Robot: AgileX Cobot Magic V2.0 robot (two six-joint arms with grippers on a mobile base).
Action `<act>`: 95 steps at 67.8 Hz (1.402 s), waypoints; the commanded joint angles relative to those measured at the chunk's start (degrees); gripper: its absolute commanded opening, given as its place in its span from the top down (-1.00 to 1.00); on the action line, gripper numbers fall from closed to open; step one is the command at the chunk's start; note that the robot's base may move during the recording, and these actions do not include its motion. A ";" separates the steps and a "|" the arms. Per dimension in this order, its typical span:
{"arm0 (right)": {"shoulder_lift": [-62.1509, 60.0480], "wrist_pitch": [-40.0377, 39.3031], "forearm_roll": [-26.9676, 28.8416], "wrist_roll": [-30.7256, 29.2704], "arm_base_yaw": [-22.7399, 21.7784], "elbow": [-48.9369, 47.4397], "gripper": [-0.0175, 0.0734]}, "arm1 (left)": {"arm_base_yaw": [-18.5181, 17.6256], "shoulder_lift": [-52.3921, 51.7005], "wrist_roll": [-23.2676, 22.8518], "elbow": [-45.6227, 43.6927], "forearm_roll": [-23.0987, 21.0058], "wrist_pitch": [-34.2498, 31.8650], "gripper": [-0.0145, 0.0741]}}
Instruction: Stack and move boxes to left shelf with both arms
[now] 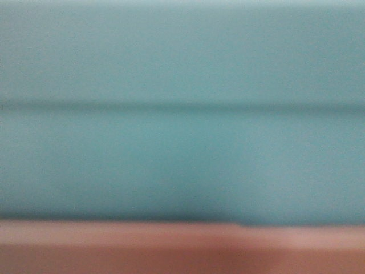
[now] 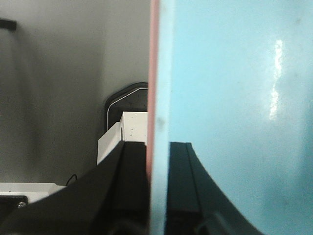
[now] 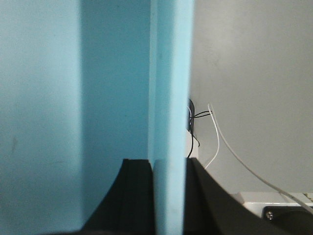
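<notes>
The light blue tub (image 1: 182, 114) fills almost the whole front view as a blurred band, very near the lens. The pink tub (image 1: 182, 251) shows only as a strip along the blue tub's lower edge.

In the left wrist view, the left fingers (image 2: 132, 176) stand one on each side of an upright side wall of the blue tub. The thin pink edge lies flat against the outer face of that wall. One black finger is on the pink side and the other is inside the blue tub against its glossy inner face, so we see them closed on both walls together.

In the right wrist view, the right fingers (image 3: 137, 186) are closed the same way on another blue wall, one finger inside the blue tub and one outside. We make out no pink there.

Outside the blue tub on the left arm's side we see a grey surface below and a white block (image 2: 132, 127). On the right arm's side, thin white wires (image 3: 217, 142) run just beside the blue wall.

We cannot tell what the tubs rest on, if anything.
</notes>
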 commanded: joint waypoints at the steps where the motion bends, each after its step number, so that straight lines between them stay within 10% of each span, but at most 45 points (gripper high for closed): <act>1: -1.64 1.80 1.05 -0.26 0.59 -1.90 0.49 | -1.00 -2.03 -0.71 -2.31 -3.01 4.28 0.70; 95: -1.70 1.76 1.05 -0.26 0.59 -1.90 0.49 | -1.00 -2.03 -0.71 -2.31 -3.01 4.28 0.70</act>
